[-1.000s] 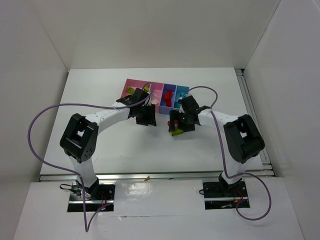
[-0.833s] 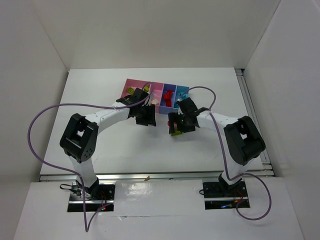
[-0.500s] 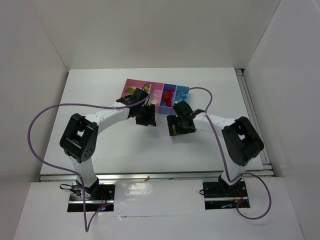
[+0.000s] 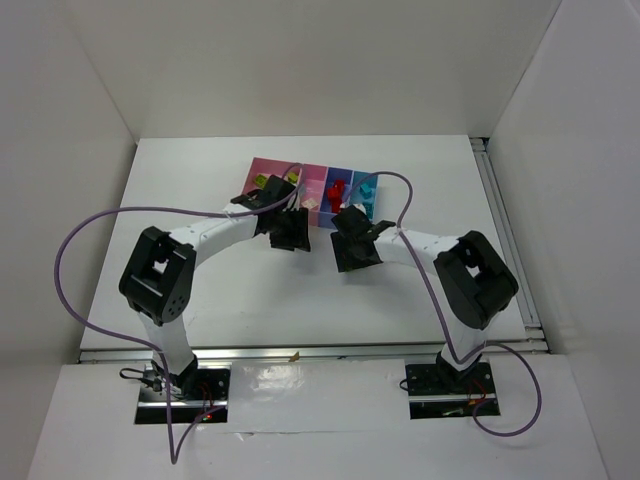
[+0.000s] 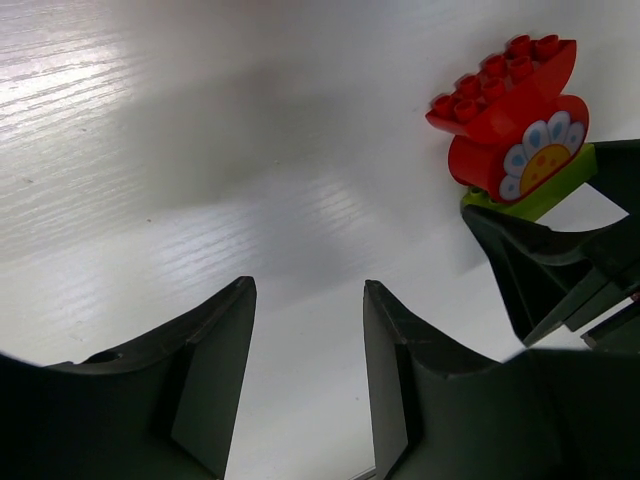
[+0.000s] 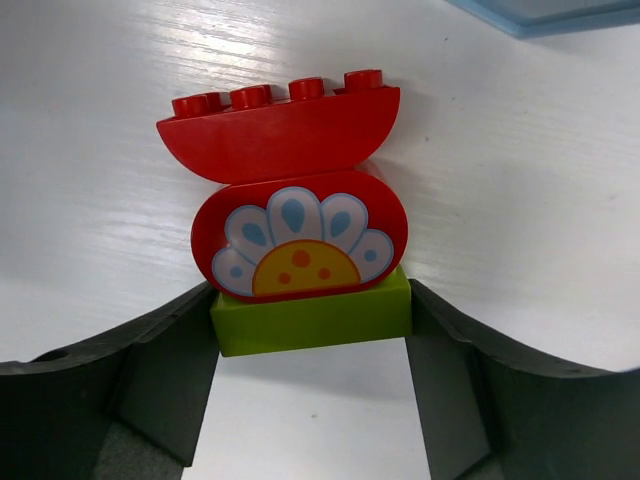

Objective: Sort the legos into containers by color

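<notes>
My right gripper has swung left toward the left gripper. It is clamped on the green base of a red-and-green clump near the containers. The left gapes empty, probably to pull the red off.

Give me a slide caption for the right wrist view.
Right gripper clamps a lime brick topped by a red flower piece.

White wood-grain tabletop is boxed in by plain white walls on three sides. A metal rail is mounted along its right edge and a silver strip along the near edge. A small tan scrap is seen on that strip.
</notes>
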